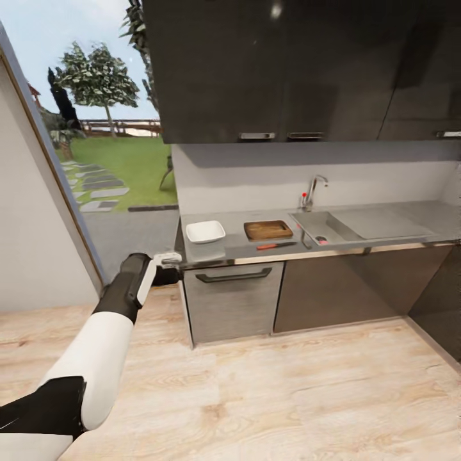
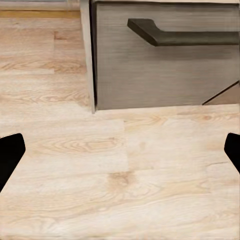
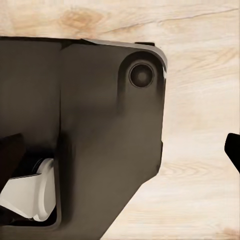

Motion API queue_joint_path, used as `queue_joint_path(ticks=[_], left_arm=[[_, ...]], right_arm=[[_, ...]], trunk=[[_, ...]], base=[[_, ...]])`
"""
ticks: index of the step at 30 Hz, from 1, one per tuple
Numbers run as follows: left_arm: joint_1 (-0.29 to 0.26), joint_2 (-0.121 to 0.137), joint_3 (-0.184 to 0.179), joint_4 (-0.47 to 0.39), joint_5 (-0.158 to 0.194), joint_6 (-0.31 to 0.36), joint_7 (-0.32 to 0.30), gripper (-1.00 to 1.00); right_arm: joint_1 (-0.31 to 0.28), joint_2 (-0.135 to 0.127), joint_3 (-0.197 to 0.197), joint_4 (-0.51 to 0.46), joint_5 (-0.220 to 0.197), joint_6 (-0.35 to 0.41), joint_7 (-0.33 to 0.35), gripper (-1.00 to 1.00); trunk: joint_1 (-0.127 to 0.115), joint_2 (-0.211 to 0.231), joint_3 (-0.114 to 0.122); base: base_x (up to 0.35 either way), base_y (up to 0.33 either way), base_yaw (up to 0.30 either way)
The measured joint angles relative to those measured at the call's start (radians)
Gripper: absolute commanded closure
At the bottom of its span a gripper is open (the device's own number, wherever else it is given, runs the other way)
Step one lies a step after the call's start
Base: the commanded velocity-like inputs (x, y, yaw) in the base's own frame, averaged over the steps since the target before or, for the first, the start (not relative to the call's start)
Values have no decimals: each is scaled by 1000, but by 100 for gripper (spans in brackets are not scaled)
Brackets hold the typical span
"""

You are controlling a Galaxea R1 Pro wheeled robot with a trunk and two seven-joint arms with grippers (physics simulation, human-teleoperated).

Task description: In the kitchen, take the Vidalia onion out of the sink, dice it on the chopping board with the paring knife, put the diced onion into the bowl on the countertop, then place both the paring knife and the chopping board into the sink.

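countertop point(image 1: 358, 246), bowl point(image 1: 205, 231), chopping board point(image 1: 267, 229), paring knife point(image 1: 275, 245)

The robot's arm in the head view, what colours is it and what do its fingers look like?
The left arm has smooth, rounded white shells with black sections at the joints, and a white piece near the wrist. The left gripper has two flat black fingers. No cables or markings show.

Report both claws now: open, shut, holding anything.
Left claw: open, holding nothing, hanging over the wooden floor near a drawer.
Right claw: open, holding nothing, above the robot's dark base.
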Motion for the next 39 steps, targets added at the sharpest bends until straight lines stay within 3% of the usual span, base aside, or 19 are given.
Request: queue_joint_path(ticks=[7,10,11,13,14,15,17,19,23,28,39], left_arm=[[0,0,-2,112,0,-105,-5,-100],[0,0,-10,231,0,-222,-7,-100],[0,-1,-37,358,1,-363,-6,-100],[0,-1,-57,485,0,-483,-6,-100],[-1,-1,-72,611,0,-710,-6,-100],[2,-1,-75,763,0,-815,-6,-100],[1,-1,-78,829,1,-942,-7,-100],[5,1,-79,860,1,-1027,-8,-100],[42,4,-80,887,2,-1113,-10,-100],[136,6,-80,897,3,-1253,-10,-100],[297,8,-80,900,3,-1429,-9,-100]], right_arm=[[0,0,0,0,0,0,0,-100],[0,0,0,0,0,0,0,-100],[0,0,0,0,0,0,0,-100],[0,0,0,0,0,0,0,-100],[0,0,0,0,0,0,0,-100],[0,0,0,0,0,0,0,-100],[0,0,0,0,0,0,0,-100],[0,0,0,0,0,0,0,-100],[0,0,0,0,0,0,1,-100],[0,8,-1,0,-3,-2,2,-100],[0,5,-1,-1,0,-10,1,-100]], trunk=[[0,0,0],[-1,0,0],[-1,-1,0],[-1,0,0],[-1,0,0],[-1,0,0],[-1,0,0],[-1,0,0],[-1,0,0],[-1,0,0],[-1,0,0]], base=[[-230,0,0],[-37,0,0],[-10,0,0],[-4,0,0],[-1,0,0],[-1,0,0],[0,0,0],[0,0,0],[0,0,0],[0,0,0],[0,0,0]])
